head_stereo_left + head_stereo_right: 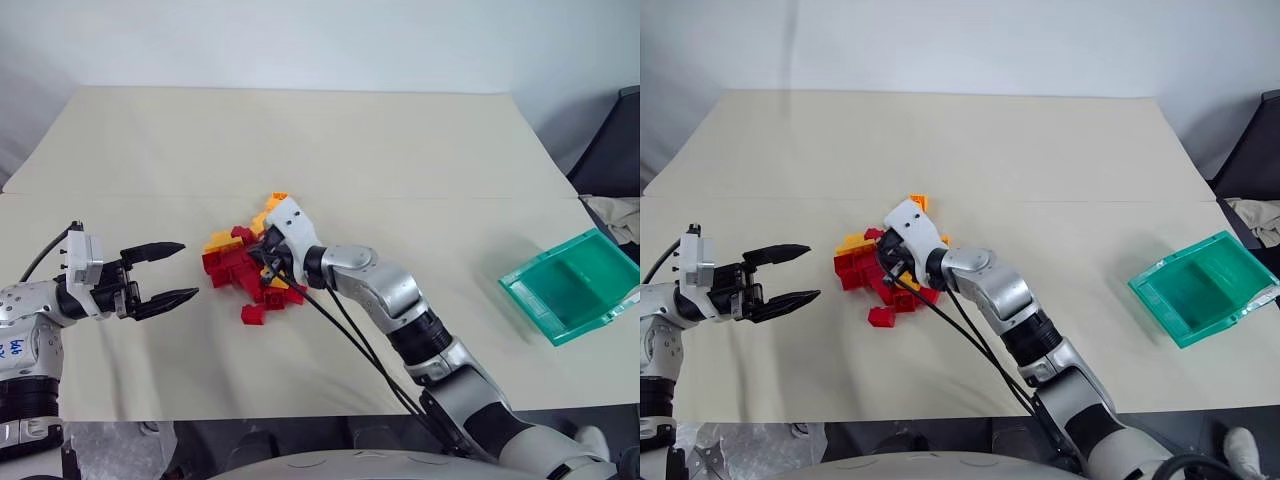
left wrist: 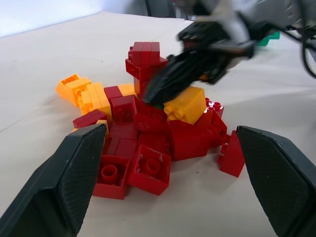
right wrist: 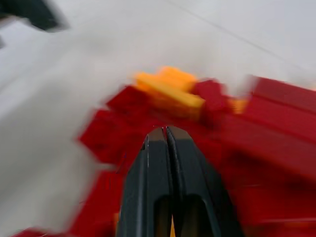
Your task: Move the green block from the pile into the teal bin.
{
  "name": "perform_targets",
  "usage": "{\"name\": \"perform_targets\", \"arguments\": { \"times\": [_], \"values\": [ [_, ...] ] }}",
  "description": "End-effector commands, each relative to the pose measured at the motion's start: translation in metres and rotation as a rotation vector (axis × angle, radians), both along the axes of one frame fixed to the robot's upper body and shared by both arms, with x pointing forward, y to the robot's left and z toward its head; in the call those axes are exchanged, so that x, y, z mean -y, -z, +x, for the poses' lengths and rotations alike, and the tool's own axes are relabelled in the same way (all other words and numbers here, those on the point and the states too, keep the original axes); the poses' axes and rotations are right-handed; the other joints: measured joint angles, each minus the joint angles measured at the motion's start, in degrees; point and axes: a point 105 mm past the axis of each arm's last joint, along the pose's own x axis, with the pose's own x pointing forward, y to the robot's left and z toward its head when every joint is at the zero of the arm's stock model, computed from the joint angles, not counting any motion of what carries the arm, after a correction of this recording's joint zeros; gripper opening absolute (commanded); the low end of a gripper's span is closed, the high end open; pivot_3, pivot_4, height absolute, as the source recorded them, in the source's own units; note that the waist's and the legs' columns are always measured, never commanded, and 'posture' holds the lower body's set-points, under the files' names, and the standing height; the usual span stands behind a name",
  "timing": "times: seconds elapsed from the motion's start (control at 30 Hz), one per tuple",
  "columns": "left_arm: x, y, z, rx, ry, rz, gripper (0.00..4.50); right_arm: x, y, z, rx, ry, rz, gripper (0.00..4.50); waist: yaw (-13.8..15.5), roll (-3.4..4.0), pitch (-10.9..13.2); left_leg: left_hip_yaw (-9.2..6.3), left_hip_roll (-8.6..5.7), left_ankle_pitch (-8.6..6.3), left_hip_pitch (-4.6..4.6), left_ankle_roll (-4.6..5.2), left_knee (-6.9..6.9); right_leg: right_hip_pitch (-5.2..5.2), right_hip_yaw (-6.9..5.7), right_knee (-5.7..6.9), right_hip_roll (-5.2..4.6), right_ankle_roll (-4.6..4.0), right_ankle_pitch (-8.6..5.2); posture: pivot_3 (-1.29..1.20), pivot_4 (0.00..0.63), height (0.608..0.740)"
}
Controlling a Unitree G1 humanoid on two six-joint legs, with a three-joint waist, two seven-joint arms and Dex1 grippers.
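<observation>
The pile [image 1: 245,270] of red and yellow-orange bricks lies mid-table. My right gripper [image 1: 268,266] reaches into its right side from above; in the right wrist view its fingers [image 3: 166,148] are pressed together with nothing between them. In the left wrist view its black tips [image 2: 158,89] sit beside a yellow brick [image 2: 185,103], and a sliver of green, likely the green block [image 2: 158,104], shows just under them. My left gripper [image 1: 178,272] stands open, level, a short way left of the pile. The teal bin [image 1: 570,290] rests at the table's right edge.
The table [image 1: 330,150] top is smooth and beige. One loose red brick [image 1: 252,314] lies in front of the pile. A dark chair [image 1: 615,150] and some crumpled fabric [image 1: 615,215] are beyond the right edge, behind the bin.
</observation>
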Motion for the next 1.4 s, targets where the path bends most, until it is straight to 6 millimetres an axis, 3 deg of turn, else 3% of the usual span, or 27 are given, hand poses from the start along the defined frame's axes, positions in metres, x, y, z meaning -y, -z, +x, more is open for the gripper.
{"name": "perform_targets", "arguments": {
  "times": [0.03,0.13,0.33,0.67,0.73,0.8,0.9,1.03,1.17,1.4],
  "values": [
    [0.002,-0.012,0.001,0.061,0.006,-0.011,4.5,0.018,-0.009,0.024,0.073,0.119,0.024,0.07,-0.06,0.0,0.0,0.0,0.0,0.0,0.0,0.0,0.0,0.0,-0.02,0.0,-0.02,0.0,0.0,0.0,0.15,0.74],
    [0.003,-0.013,0.003,0.071,0.002,-0.015,4.5,0.041,-0.016,0.039,0.086,0.22,0.06,0.07,-0.12,0.01,0.01,0.02,-0.02,0.0,0.0,-0.01,-0.01,0.0,-0.1,-0.01,-0.12,0.0,0.0,0.0,0.15,0.74],
    [0.007,-0.01,0.005,0.076,0.007,-0.024,4.5,0.066,-0.029,0.036,0.112,0.263,0.101,0.07,-0.65,0.02,0.01,0.01,0.01,-0.01,0.0,-0.01,-0.07,-0.01,-0.11,-0.01,-0.14,0.0,0.0,0.0,0.15,0.74],
    [0.012,-0.008,0.008,0.076,0.025,-0.035,4.5,0.125,-0.041,-0.022,0.148,0.036,-0.001,0.07,-0.63,0.04,0.03,0.03,-0.04,-0.01,0.01,0.01,-0.13,0.0,-0.1,-0.06,-0.15,0.01,0.0,0.0,0.15,0.74],
    [0.012,-0.008,0.008,0.076,0.027,-0.034,4.5,0.133,-0.039,-0.035,0.123,-0.03,-0.041,0.44,-0.5,0.04,0.03,0.04,-0.02,-0.02,0.02,0.02,-0.14,0.0,-0.1,-0.06,-0.07,0.01,0.0,0.0,0.15,0.74],
    [0.013,-0.007,0.007,0.075,0.041,-0.033,4.5,0.153,-0.038,-0.046,0.088,-0.068,-0.079,0.92,-0.37,0.06,0.04,0.06,0.01,-0.02,0.06,0.02,-0.14,0.0,-0.09,-0.05,-0.02,0.01,0.0,0.0,0.15,0.74],
    [0.013,-0.005,0.005,0.067,0.06,-0.019,4.5,0.187,-0.034,-0.059,0.045,-0.1,-0.165,1.91,0.58,0.1,0.07,0.07,-0.01,-0.03,0.05,0.05,-0.13,0.03,-0.09,-0.15,0.01,0.01,0.0,0.0,0.15,0.74],
    [0.011,-0.005,0.004,0.07,0.055,-0.02,4.5,0.203,-0.036,-0.062,0.051,-0.083,-0.22,3.22,0.59,0.11,0.08,0.19,-0.04,-0.07,0.07,0.11,-0.03,0.04,0.03,-0.35,0.0,0.04,0.01,0.0,0.15,0.74],
    [0.01,-0.005,0.002,0.072,0.051,-0.019,4.5,0.204,-0.038,-0.067,0.046,-0.113,-0.257,4.48,0.61,0.17,0.12,0.2,0.0,-0.07,0.13,0.12,-0.01,0.03,0.08,-0.29,0.08,0.05,0.02,0.0,0.15,0.74],
    [0.01,-0.006,0.001,0.087,0.043,-0.022,4.5,0.152,-0.051,-0.039,0.086,-0.115,-0.231,4.48,0.45,0.19,0.12,0.25,0.02,-0.07,0.17,0.12,0.11,-0.01,0.16,-0.13,0.08,0.06,0.03,0.0,0.15,0.74]
  ]
}}
